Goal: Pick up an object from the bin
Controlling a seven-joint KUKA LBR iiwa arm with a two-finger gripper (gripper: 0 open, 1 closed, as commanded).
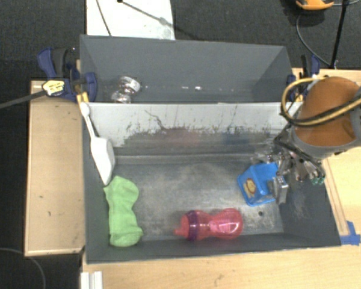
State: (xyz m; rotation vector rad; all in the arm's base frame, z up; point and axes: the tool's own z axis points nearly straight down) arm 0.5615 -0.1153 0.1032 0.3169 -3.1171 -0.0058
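Camera view from above gives me the grey metal bin [186, 125], with the arm coming in from the right. The end effector [280, 182] is low in the right part of the bin, right against a small blue plastic object with a yellow mark [257, 183]. This blue object is near the right wall, tilted, and its right edge meets the end effector. I cannot tell how far the end effector is open, nor if it has hold of the blue object. Near the front wall, left of the blue object, a pink and purple plastic bottle [212, 224] lies on its side. A crumpled light green cloth [123, 212] lies in the front left corner. A white plastic spatula [99, 149] leans along the left wall. At the back left I see a small clear shiny object [126, 89].
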